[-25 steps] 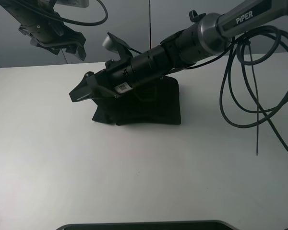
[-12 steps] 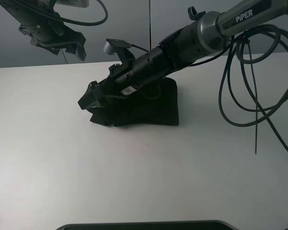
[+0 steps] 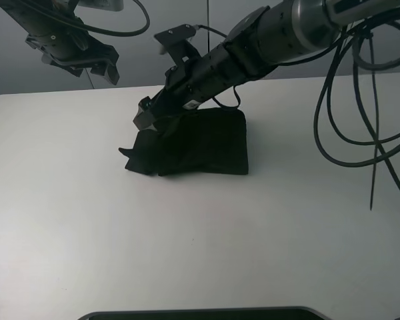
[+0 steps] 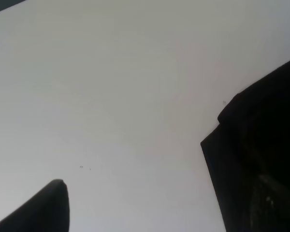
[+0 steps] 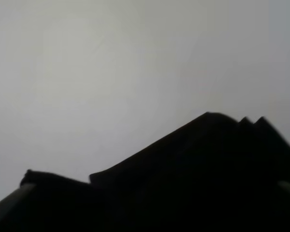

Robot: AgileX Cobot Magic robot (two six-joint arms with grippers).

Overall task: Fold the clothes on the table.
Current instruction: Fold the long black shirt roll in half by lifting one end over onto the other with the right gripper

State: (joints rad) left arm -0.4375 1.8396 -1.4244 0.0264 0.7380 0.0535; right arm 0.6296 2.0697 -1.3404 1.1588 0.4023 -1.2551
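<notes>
My right claw (image 3: 145, 121) had reached across the middle and hung at the far-left corner of the cloth (image 3: 207, 150). The bulk of the cloth lay from its tip toward my right side and a little nearer the camera. That claw was spread, but I could not tell whether it touched the fabric. From above, its tip merged with the black cloth, and its wrist view showed only a dark blur against the table (image 3: 187, 240).

The cloth sat as a compact, already doubled bundle on the far half of the table, just left of centre. Its long axis ran side to side. A loose flap stuck out at its left end, just below the right claw's tip.

My left claw (image 3: 101, 70) was raised beyond the table's far-left edge, well apart from the cloth. Its fingers looked spread, with nothing between them.

I judged the right claw the better placed for any move on that flap or left edge, which would go along the long axis toward my right.

The only thing like a container was a dark rim (image 3: 200, 312) at the near edge, its inside hidden.
</notes>
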